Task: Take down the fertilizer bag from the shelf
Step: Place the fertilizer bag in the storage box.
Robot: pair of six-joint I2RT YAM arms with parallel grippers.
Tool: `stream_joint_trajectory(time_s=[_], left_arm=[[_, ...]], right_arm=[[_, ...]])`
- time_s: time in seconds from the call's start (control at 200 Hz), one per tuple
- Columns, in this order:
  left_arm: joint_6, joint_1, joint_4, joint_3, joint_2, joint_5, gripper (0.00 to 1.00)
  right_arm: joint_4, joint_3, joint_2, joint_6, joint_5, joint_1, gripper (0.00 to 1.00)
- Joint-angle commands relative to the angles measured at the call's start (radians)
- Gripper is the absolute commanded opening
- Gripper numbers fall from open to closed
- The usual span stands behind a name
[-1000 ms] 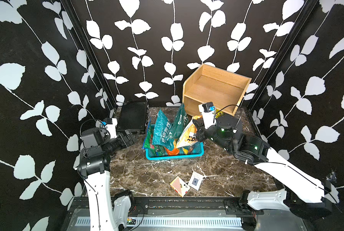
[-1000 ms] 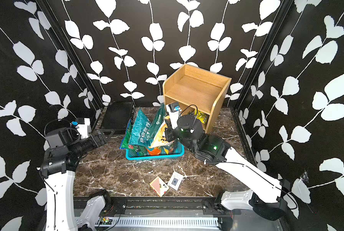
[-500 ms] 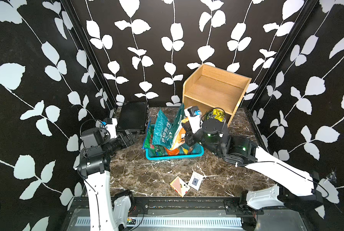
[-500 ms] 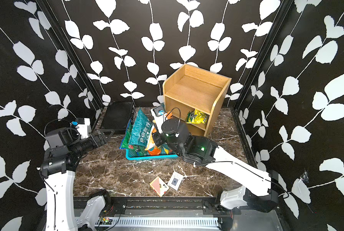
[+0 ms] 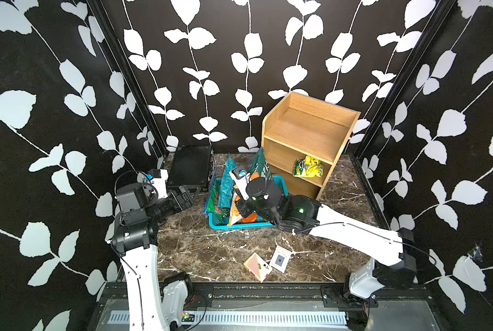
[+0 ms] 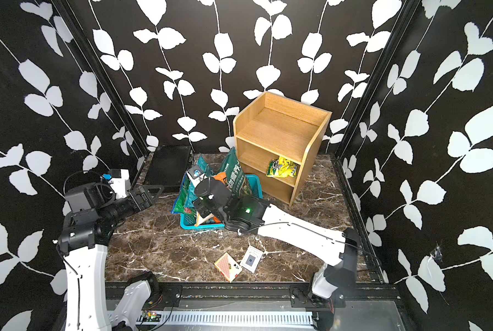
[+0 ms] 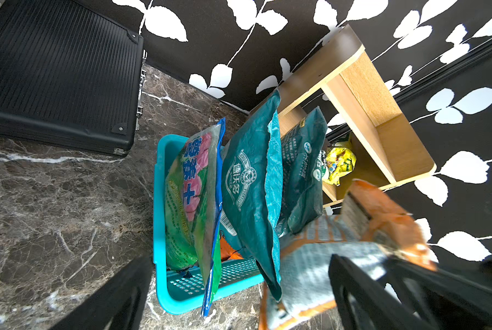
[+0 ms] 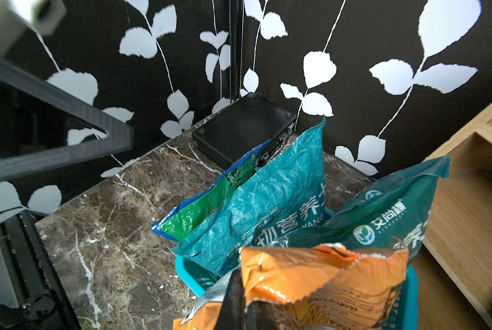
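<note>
While the right gripper [image 8: 240, 288] pinches the orange fertilizer bag [image 8: 324, 274], I see that bag clear of the shelf [image 5: 308, 134].
Its jaws are clamped on the bag's crimped edge, and the bag hangs over the turquoise basket [image 5: 239, 226], just beside the teal bags [image 7: 250, 183]. My left gripper [image 5: 188, 195] hovers near the basket, jaws apart. A yellow-green bag [image 5: 308, 166] lies on the shelf's middle tier.

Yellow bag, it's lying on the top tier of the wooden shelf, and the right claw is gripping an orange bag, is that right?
Not quite. The yellow bag lies on the middle tier of the shelf, not the top one, as both top views show. The right claw is indeed gripping the orange bag, seen in the right wrist view.
</note>
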Motion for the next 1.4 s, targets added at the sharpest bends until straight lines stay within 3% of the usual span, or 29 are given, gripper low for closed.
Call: stream_joint_trajectory(time_s=[0.0, 0.215, 0.4, 0.645, 0.75, 0.86, 1.0, 1.095, 1.195, 1.395], left_arm=[[0.008, 0.006, -0.008, 0.002, -0.011, 0.004, 0.99], [0.008, 0.006, -0.008, 0.002, -0.013, 0.004, 0.99], [0.009, 0.005, -0.012, 0.004, -0.016, 0.001, 0.99], [0.020, 0.006, -0.055, 0.016, -0.054, -0.028, 0.99], [0.030, 0.006, -0.156, -0.008, -0.117, 0.011, 0.97], [-0.065, 0.006, -0.113, -0.177, -0.301, 0.116, 0.94], [0.070, 0.005, -0.383, -0.156, -0.395, 0.116, 0.91], [0.116, -0.001, -0.468, -0.159, -0.413, 0.174, 0.91], [0.075, -0.041, -0.405, -0.237, -0.426, 0.247, 0.90], [0.051, -0.154, -0.264, -0.351, -0.320, 0.258, 0.90]], right_arm=[[0.179, 0.097, 0.044, -0.018, 0.021, -0.002, 0.00], [0.199, 0.108, 0.124, 0.025, 0.042, -0.002, 0.00], [0.316, 0.008, 0.125, 0.034, 0.110, -0.002, 0.00], [0.325, -0.015, 0.118, 0.016, 0.179, -0.001, 0.00], [0.360, -0.053, 0.126, 0.038, 0.214, 0.000, 0.00], [0.387, -0.069, 0.150, 0.040, 0.229, 0.002, 0.00], [0.407, -0.087, 0.163, 0.040, 0.252, 0.010, 0.00], [0.421, -0.105, 0.158, 0.045, 0.236, 0.015, 0.00], [0.419, -0.101, 0.158, 0.048, 0.216, 0.029, 0.00], [0.414, -0.097, 0.147, 0.035, 0.161, 0.049, 0.00]])
